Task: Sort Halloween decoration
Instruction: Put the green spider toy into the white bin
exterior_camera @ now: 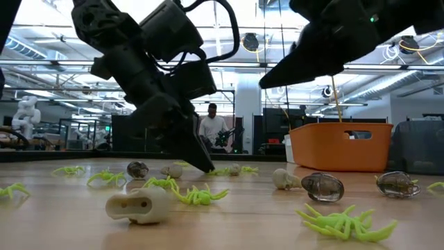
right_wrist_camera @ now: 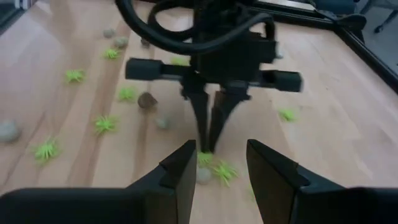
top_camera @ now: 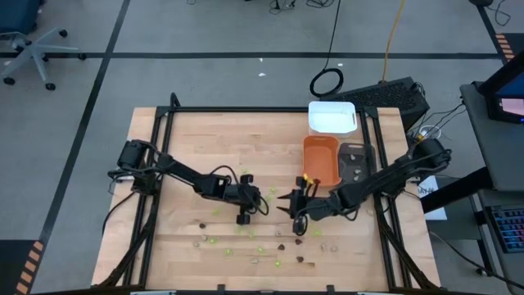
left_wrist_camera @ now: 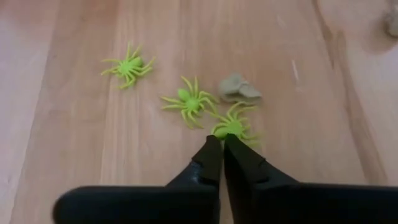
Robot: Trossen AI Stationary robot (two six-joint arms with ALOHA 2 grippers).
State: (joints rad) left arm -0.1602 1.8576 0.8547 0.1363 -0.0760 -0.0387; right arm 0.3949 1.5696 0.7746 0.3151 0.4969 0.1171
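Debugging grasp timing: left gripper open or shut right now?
Shut. In the left wrist view the left gripper has its fingertips pressed together, at a lime-green spider; grip unclear.

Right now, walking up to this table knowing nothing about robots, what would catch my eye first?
Probably the lime-green spiders strewn over the wooden table, mixed with small pale skulls and dark pieces. Next, two dark arms meeting mid-table: the left end effector pinched shut, tips down at one green spider, the right end effector open, facing it. Behind them sits an orange tray, with a white tray beyond.
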